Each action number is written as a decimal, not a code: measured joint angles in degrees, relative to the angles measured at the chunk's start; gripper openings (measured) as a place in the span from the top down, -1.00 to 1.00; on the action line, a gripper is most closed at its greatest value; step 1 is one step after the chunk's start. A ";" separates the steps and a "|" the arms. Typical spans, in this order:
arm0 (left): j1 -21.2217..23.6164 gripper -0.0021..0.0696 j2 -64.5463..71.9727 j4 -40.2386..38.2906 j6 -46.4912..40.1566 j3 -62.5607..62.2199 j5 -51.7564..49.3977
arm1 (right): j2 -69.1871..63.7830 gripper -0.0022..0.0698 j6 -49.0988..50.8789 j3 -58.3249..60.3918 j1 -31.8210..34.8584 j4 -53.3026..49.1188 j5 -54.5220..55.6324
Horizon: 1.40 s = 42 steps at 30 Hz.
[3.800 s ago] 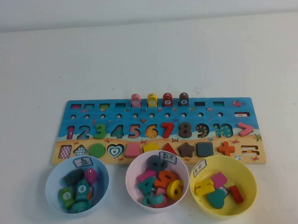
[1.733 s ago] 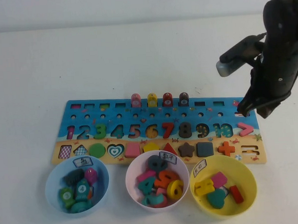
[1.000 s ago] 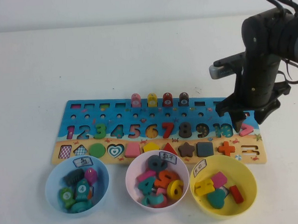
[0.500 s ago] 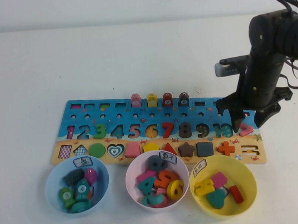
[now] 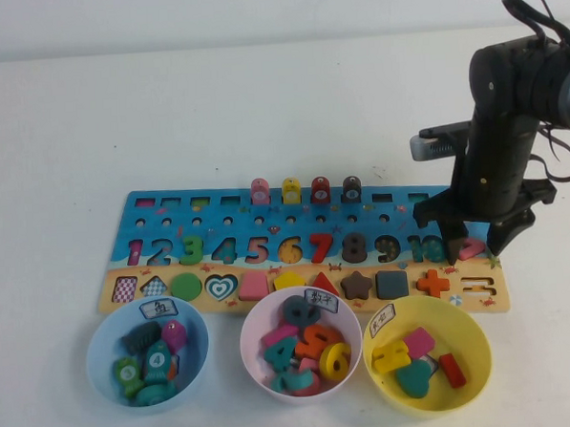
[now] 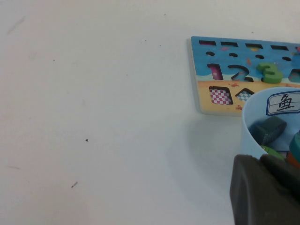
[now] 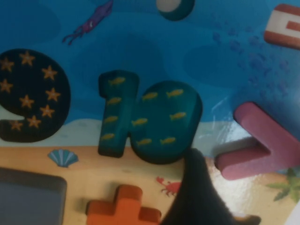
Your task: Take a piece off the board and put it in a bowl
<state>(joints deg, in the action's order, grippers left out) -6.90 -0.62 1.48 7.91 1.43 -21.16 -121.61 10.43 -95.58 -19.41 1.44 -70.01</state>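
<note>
Hovering low over the far right end of the board [image 5: 296, 246], the right gripper [image 5: 478, 244] has its fingers spread to either side of the piece [image 5: 469, 249], one dark fingertip [image 7: 199, 187] down beside the teal 10 [image 7: 150, 119]. That coral chevron lies on the board, just right of the 10 and above the orange plus sign [image 5: 432, 282]. The yellow bowl [image 5: 468, 330] sits just in front of the board's right end. Beside the light-blue bowl [image 6: 251, 126], the left gripper [image 6: 267, 190] shows only partly; its fingers are together.
</note>
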 joint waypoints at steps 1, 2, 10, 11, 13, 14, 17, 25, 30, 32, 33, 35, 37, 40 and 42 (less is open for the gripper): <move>0.00 0.96 0.00 0.00 0.00 0.00 0.00 | 0.00 -0.20 0.00 0.00 0.00 0.00 0.11; 0.00 0.96 0.00 0.00 0.00 0.00 0.00 | 0.00 -0.19 0.00 0.00 0.00 0.00 0.11; 0.00 0.96 0.00 0.00 0.00 0.00 0.00 | -0.03 0.11 0.00 0.00 0.00 -0.35 0.19; 0.00 0.96 0.00 0.00 0.00 0.00 0.00 | -0.12 0.14 0.00 0.00 0.02 -0.45 0.19; 0.00 0.95 0.00 0.00 0.00 0.00 0.00 | -0.12 0.15 0.00 0.00 0.12 -0.45 0.19; 0.00 0.95 0.00 0.00 0.00 0.00 0.00 | -0.12 0.15 0.00 0.00 0.12 -0.46 0.19; 0.00 0.96 0.00 0.00 0.00 0.00 0.00 | -0.12 0.16 0.00 0.00 0.15 -0.67 0.19; 0.00 0.96 0.00 0.00 0.00 0.00 0.00 | -0.12 0.16 0.00 -0.04 0.15 -1.44 0.19; 0.00 0.96 0.00 0.00 0.00 0.00 0.00 | -0.12 0.16 0.00 -0.04 0.15 -1.44 0.19; 0.00 0.96 0.00 0.00 0.00 0.00 0.00 | -0.12 0.16 0.00 -0.04 0.15 -1.44 0.19; 0.00 0.96 0.00 0.00 0.00 0.00 0.00 | -0.12 0.16 0.00 -0.04 0.15 -1.44 0.19; 0.00 0.96 0.00 0.00 0.00 0.00 0.00 | -0.12 0.16 0.00 -0.04 0.15 -1.44 0.19; 0.00 0.96 0.00 0.00 0.00 0.00 0.00 | -0.12 0.16 0.00 -0.04 0.15 -1.44 0.19; 0.00 0.96 0.00 0.00 0.00 0.00 0.00 | -0.12 0.16 0.00 -0.04 0.15 -1.44 0.19; 0.00 0.96 0.00 0.00 0.00 0.00 0.00 | -0.12 0.16 0.00 -0.04 0.15 -1.44 0.19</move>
<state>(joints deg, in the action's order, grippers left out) -6.90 -0.62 1.48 7.91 1.43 -21.16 -121.73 10.43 -95.62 -19.26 0.00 -69.82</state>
